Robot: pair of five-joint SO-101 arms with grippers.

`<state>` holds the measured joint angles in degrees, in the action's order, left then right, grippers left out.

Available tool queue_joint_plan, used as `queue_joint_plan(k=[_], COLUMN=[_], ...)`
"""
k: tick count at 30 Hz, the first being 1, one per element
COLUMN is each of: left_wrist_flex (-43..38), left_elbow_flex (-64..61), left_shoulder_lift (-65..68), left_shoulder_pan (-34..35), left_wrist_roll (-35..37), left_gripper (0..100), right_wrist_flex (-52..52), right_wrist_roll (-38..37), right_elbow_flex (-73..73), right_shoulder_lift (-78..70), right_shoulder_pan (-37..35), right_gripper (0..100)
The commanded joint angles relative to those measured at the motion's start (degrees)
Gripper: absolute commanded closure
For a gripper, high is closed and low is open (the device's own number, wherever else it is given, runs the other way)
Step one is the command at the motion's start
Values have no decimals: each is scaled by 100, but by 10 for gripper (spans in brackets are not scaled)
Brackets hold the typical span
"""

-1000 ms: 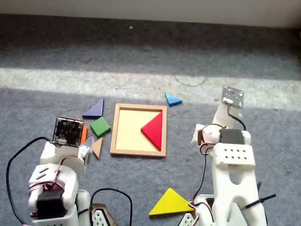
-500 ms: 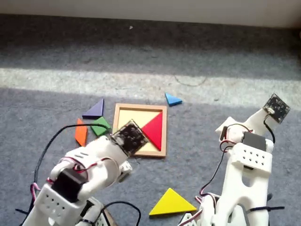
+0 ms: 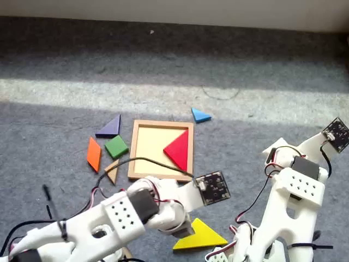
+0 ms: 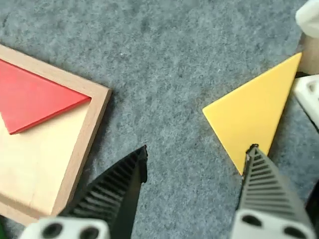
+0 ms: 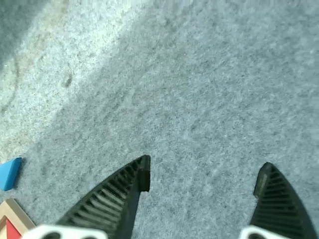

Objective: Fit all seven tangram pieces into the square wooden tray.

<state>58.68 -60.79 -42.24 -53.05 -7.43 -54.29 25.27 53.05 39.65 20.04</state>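
While the square wooden tray point(image 3: 162, 123) sits in the middle of the grey carpet point(image 3: 229, 65), it holds just one piece: the red triangle point(image 3: 180, 148), lying flat with its long side along the tray's right rim and its point toward the middle. Pale wood shows across the rest of the tray floor.

The other six pieces lie outside on the carpet. To the tray's left sit the purple triangle point(image 3: 111, 126), the green square point(image 3: 116, 146), the orange parallelogram point(image 3: 94, 154) and a small tan triangle point(image 3: 113, 171), which is just beside the tray's near-left corner. The small blue triangle point(image 3: 200, 115) rests off the far-right corner. The big yellow triangle point(image 3: 200, 236) lies flat near the front, between the two arm bases and well apart from the tray.

The left gripper point(image 4: 198, 148) hangs over the carpet between the tray's corner and the yellow triangle, fingers spread wide; one fingertip is over that piece's edge (touching or not, I cannot tell). The right gripper point(image 5: 206, 160), also spread wide and holding nothing, is out over the carpet to the right.
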Motion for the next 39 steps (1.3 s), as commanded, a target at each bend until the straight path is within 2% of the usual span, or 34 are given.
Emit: queue_joint_plan(k=[1, 5, 9, 13, 16, 25, 28, 33, 39], left_wrist_flex=[-642, -774, -774, -782, -800, -782, -791, -774, -774], left_elbow_flex=[242, 593, 980, 1112, 1121, 1191, 1200, 1226, 1218], left_shoulder_lift=[901, 1552, 2088, 2466, 2545, 2598, 2607, 2607, 2607], left_shoulder_pan=[-470, -549, -576, -866, -1033, -1051, -998, -374, 382], left_wrist_roll=[79, 114, 448, 519, 774, 800, 1037, 985, 273], left_gripper=[691, 691, 690, 690, 690, 691, 691, 691, 694], right_wrist_flex=[92, 92, 92, 92, 92, 92, 92, 92, 92], right_wrist_roll=[62, 44, 35, 35, 26, 26, 26, 26, 26], right_elbow_flex=[-92, -101, -101, -101, -101, -84, -84, -66, -57], right_shoulder_lift=[145, 145, 145, 145, 145, 145, 145, 145, 145], right_shoulder_pan=[66, 48, 48, 66, 66, 57, 57, 48, 40], right_gripper=[677, 677, 677, 677, 677, 677, 677, 677, 677])
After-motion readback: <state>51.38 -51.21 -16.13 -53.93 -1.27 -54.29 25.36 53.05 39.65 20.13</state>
